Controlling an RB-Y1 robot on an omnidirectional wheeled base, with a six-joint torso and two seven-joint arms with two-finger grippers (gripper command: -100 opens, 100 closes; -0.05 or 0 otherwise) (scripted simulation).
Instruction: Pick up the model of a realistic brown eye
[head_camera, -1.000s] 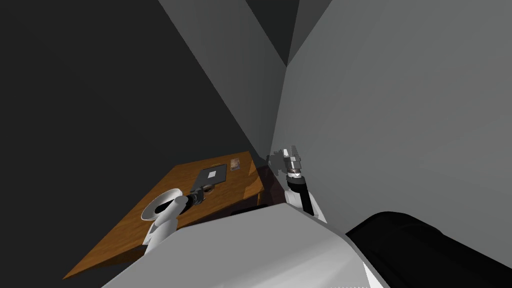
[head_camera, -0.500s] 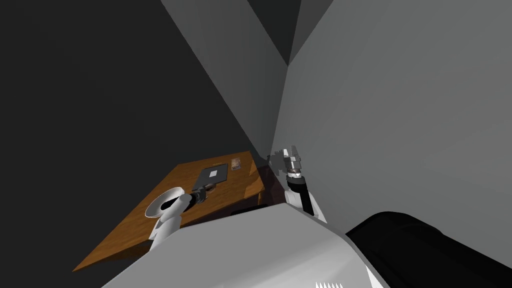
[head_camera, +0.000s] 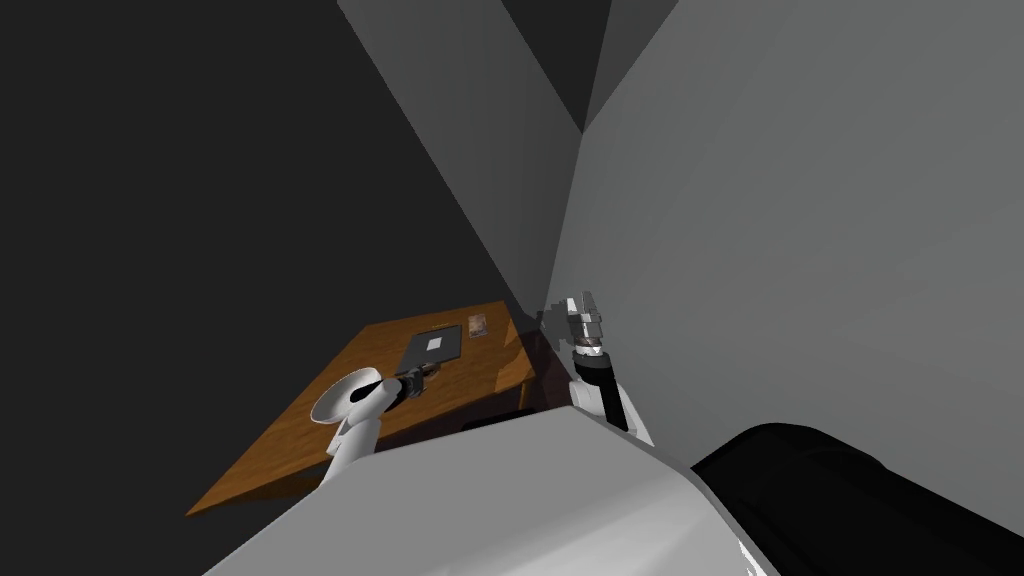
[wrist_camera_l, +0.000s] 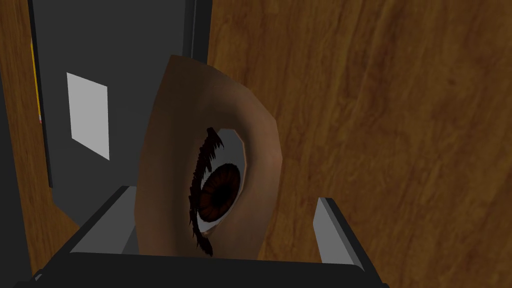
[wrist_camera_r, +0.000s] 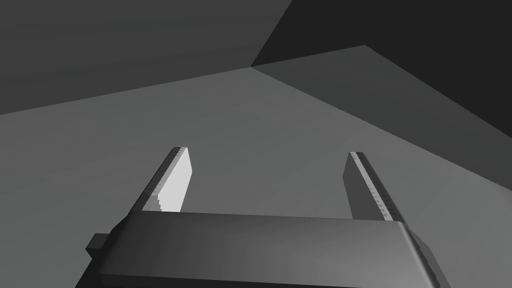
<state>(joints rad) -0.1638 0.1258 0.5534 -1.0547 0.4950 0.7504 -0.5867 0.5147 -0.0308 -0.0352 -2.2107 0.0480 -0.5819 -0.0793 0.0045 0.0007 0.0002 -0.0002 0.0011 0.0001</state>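
The wooden worktop (head_camera: 290, 450) ends close to the grey wall (head_camera: 800, 250), and its near stretch lies bare. The brown eye model (wrist_camera_l: 210, 165) sits just beside the edge of a dark grey notebook (wrist_camera_l: 115, 60), with bare wood on its other side. Our left end effector (wrist_camera_l: 222, 195) stands wide open around it. One finger is partly hidden behind the model and the other finger (wrist_camera_l: 332, 232) is clear of it. Our right end effector (wrist_camera_r: 267, 150) hangs open and empty by the wall.
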